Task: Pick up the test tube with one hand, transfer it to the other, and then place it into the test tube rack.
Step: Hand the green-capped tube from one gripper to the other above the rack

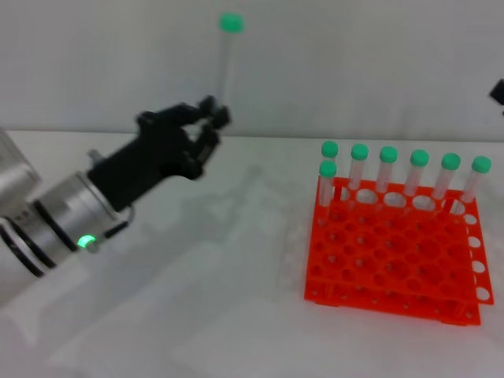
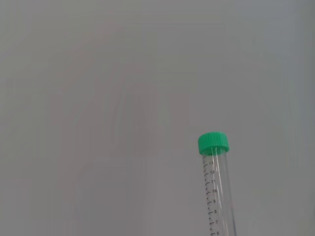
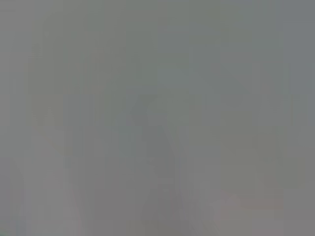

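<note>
My left gripper (image 1: 211,120) is raised over the left half of the table and shut on the lower end of the test tube (image 1: 227,67). The tube stands nearly upright above the fingers, its green cap (image 1: 231,23) at the top. In the left wrist view the same clear tube (image 2: 217,196) with printed marks and green cap (image 2: 213,143) shows against a plain grey wall. The orange-red test tube rack (image 1: 394,252) sits on the table at the right, well apart from the gripper. Of my right gripper (image 1: 498,92) only a dark sliver shows at the right edge.
Several green-capped tubes (image 1: 387,169) stand upright in the rack's far rows. The white table (image 1: 197,299) stretches between the left arm and the rack. The right wrist view holds only a blank grey surface.
</note>
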Motion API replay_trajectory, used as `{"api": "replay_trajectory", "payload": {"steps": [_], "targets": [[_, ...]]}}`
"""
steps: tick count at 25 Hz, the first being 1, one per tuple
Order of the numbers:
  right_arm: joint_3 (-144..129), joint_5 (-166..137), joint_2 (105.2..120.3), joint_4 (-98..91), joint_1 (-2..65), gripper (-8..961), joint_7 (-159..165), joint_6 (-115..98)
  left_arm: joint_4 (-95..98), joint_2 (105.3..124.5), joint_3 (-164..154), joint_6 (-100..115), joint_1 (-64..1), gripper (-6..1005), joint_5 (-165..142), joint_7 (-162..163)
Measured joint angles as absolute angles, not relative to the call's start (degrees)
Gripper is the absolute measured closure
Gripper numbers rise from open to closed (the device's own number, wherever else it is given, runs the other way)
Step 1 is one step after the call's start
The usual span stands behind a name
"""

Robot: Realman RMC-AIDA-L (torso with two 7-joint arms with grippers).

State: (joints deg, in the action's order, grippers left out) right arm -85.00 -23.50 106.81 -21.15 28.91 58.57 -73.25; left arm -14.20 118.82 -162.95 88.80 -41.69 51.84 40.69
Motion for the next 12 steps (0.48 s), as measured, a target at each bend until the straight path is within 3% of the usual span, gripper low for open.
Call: {"api": "replay_trajectory", "payload": {"steps": [3, 6, 12], "targets": [[-85.0, -31.0, 105.29, -21.0, 31.4, 168, 65.3, -77.0, -9.9, 118.9, -163.0, 88.9, -41.6, 788, 50.1, 36.6], [-84.9, -35.4, 105.0, -21.1, 32.8, 181, 67.7, -79.4, -7.4, 118.97, -163.0, 87.9, -41.9, 787, 48.7, 33.5], [-85.2, -39.5, 106.82, -21.3, 35.7, 206, 69.2, -81.7, -2.3, 119.09, -163.0, 84.2, -42.4, 784, 47.9, 26.6]]}}
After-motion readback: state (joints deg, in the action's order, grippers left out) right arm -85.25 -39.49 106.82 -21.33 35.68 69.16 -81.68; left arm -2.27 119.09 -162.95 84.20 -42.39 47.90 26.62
